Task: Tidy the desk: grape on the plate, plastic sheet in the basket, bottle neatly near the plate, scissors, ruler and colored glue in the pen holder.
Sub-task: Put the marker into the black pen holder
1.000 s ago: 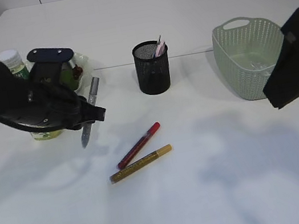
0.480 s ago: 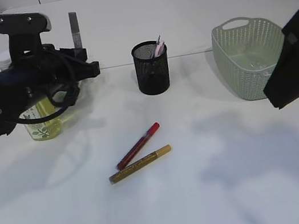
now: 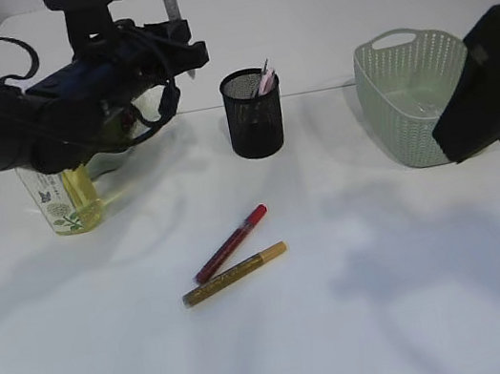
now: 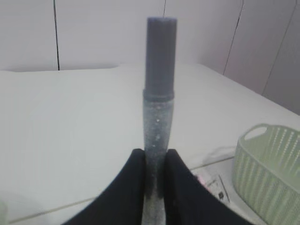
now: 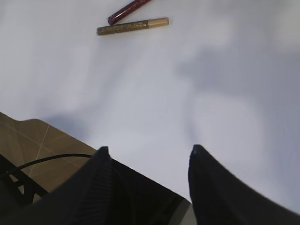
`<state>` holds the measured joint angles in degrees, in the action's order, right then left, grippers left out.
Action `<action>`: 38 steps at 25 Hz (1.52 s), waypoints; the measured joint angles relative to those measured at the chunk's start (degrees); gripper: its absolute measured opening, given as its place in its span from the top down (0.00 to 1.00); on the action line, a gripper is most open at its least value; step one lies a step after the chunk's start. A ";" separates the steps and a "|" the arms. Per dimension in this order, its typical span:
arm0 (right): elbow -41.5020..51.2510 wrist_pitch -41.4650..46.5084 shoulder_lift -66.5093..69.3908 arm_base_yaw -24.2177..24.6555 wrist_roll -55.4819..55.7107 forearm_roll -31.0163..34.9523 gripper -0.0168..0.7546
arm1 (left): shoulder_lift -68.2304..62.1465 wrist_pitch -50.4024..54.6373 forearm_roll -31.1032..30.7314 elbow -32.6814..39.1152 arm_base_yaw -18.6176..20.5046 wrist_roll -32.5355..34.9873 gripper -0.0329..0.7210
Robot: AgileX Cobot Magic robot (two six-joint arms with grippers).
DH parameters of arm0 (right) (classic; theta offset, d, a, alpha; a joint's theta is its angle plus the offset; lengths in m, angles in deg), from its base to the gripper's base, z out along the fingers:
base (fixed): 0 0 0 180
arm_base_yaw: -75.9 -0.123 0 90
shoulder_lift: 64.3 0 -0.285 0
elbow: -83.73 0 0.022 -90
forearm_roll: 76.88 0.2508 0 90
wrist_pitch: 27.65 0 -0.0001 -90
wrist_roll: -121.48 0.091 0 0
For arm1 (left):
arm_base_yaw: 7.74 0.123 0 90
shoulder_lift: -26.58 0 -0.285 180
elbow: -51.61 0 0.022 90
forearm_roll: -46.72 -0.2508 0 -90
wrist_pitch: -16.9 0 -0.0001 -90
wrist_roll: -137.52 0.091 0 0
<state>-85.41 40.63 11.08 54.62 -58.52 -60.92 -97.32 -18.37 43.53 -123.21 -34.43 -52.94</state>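
Silver glue pen (image 4: pixel 158 122) upright, clamped in left tool (image 4: pixel 155 180), above table (image 3: pixel 367 302)

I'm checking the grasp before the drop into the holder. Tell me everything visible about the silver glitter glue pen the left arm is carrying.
The silver glitter glue pen is a slim tube with a clear barrel full of silvery sparkle and a plain grey cap on top. It stands upright, cap up, its lower end pinched between the dark fingers of the left gripper. In the exterior view it is raised above the table, left of the black mesh pen holder. Nothing else touches it.
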 joint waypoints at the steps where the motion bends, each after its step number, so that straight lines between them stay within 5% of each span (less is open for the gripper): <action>1: 0.00 -0.03 0.00 0.00 0.00 -0.33 0.44 | -1.16 0.00 -0.98 -1.81 0.00 -1.34 0.85; 6: 0.00 -1.06 0.00 0.00 0.00 -1.45 0.44 | -6.00 0.00 -7.58 -9.63 0.00 -8.96 0.85; 14: 0.00 -3.03 0.00 0.00 0.00 -2.36 0.44 | -12.58 0.81 -10.57 -17.01 -0.04 -12.24 0.85; 38: 0.18 -6.28 0.00 0.00 0.00 -3.67 0.44 | -19.12 3.12 -15.14 -24.48 -0.13 -16.43 0.79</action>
<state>-85.23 34.35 11.08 54.62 -58.52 -64.59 -116.44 -15.25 28.39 -147.69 -34.55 -69.37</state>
